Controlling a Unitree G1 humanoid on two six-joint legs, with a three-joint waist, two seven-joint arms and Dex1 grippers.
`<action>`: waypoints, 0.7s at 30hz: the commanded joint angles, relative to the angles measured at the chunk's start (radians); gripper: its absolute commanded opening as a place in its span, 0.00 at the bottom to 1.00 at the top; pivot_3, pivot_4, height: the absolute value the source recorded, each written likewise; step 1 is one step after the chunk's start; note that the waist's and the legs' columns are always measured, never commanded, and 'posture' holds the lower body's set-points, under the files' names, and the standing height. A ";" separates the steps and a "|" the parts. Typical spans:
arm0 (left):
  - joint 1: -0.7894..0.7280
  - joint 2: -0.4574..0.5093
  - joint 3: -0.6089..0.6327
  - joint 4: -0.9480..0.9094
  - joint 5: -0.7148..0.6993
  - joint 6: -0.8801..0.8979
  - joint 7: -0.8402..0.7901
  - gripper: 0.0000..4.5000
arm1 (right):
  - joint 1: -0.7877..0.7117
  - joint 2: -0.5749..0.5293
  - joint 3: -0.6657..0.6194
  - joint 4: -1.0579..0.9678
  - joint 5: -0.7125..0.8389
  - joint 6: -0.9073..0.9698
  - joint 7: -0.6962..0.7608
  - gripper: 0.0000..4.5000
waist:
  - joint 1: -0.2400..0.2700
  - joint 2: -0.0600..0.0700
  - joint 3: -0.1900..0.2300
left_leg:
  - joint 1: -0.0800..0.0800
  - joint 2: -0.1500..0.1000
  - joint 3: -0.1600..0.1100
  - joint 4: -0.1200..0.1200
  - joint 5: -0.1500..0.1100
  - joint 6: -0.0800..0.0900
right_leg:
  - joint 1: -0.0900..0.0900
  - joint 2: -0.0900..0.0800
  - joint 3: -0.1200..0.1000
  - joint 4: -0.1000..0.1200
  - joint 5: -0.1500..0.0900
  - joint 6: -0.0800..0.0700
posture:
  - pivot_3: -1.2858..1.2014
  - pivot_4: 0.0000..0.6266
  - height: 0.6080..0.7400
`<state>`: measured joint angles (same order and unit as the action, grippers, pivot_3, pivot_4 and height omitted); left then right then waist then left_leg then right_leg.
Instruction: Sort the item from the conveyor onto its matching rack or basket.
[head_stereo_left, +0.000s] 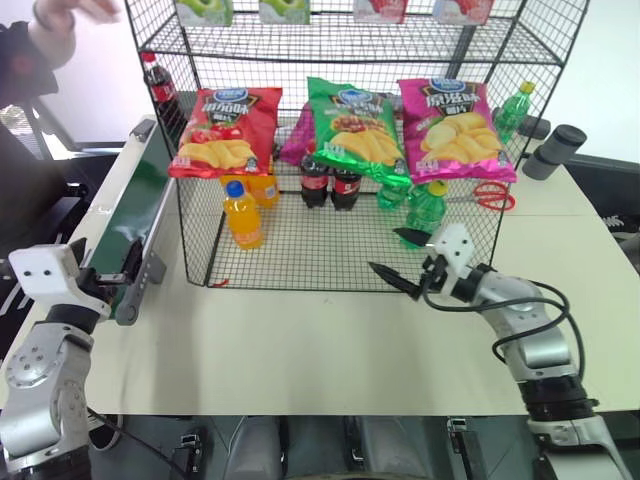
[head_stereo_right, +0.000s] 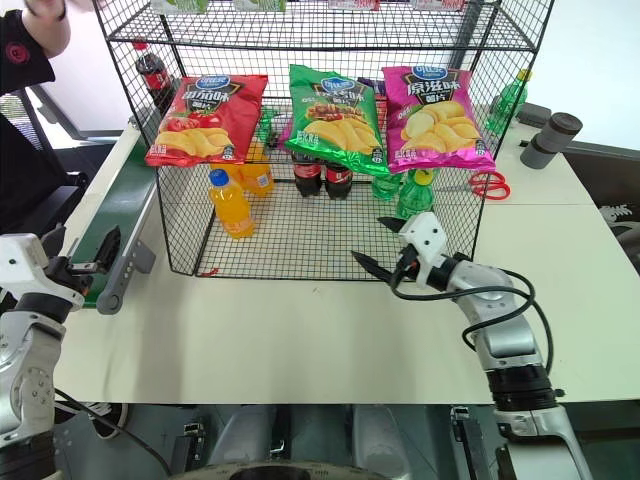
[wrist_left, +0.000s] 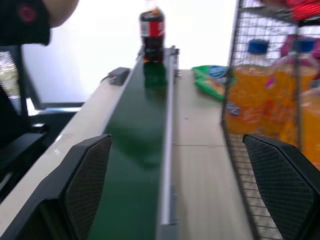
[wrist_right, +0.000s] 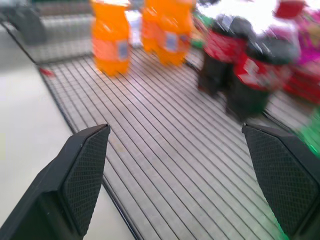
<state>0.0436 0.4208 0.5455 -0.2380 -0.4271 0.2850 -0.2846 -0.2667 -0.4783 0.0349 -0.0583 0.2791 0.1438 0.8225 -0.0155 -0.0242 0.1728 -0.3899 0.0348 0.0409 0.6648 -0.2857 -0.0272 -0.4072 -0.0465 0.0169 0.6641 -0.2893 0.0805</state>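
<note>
1. The cola (head_stereo_left: 160, 90) stands upright at the far end of the conveyor (head_stereo_left: 125, 215), beside the rack's (head_stereo_left: 200, 250) outer wall. It is well apart from both grippers, so the pick has not begun.

2. The left gripper (head_stereo_left: 118, 272) sits at the near end of the conveyor, its fingers spread wide with nothing between them. In the left wrist view it looks straight up the belt at the cola (wrist_left: 152, 30), which suggests it is lined up to receive or reach for the bottle.

3. The right gripper (head_stereo_left: 398, 260) hovers at the rack's open front edge, fingers also apart and empty. Its wrist view faces the grid floor, where two colas (wrist_right: 245, 75) stand next to the orange bottles (wrist_right: 111, 42).

4. Inside the rack, those two colas (head_stereo_left: 330, 182) stand together mid-floor, beneath the hanging chip bags (head_stereo_left: 350, 125). That pair most likely marks where the new bottle belongs.

5. A person's hand (head_stereo_left: 70, 20) shows near the conveyor's far end.

6. Judged from this, the sort is at its very start: the cola must come within reach, be gripped, carried into the rack and set down by the matching pair. None of these steps is done.
</note>
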 joint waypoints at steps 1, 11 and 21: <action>-0.026 0.015 0.003 0.032 0.043 -0.057 0.018 1.00 | -0.016 0.025 0.028 -0.088 0.023 0.023 -0.002 0.98 | 0.001 -0.001 0.000 | 0.000 0.000 0.000 0.000 0.000 0.000 | 0.000 0.000 0.000 0.000 0.000 0.000 | 0.52 0.24 0.95; -0.056 0.018 -0.033 0.107 0.092 -0.099 0.013 1.00 | 0.010 0.092 0.102 -0.143 0.019 0.038 -0.015 0.98 | 0.001 -0.002 -0.001 | 0.000 0.000 0.000 0.000 0.000 0.000 | 0.000 -0.002 -0.001 0.000 0.000 0.000 | 0.52 0.24 0.95; -0.062 0.015 -0.043 0.113 0.101 -0.104 0.020 1.00 | -0.013 0.101 0.113 -0.098 -0.041 0.031 -0.066 0.98 | 0.000 -0.002 -0.001 | 0.000 0.000 0.000 0.000 0.000 0.000 | 0.000 -0.002 -0.001 0.000 0.000 0.000 | 0.52 0.24 0.95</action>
<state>-0.0106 0.4277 0.4940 -0.1154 -0.3334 0.2065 -0.2732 -0.2601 -0.3811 0.1499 -0.1489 0.2440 0.1900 0.7656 -0.0153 -0.0257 0.1719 -0.3902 0.0344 0.0405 0.6648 -0.2858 -0.0273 -0.4072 -0.0486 0.0163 0.6641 -0.2893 0.0804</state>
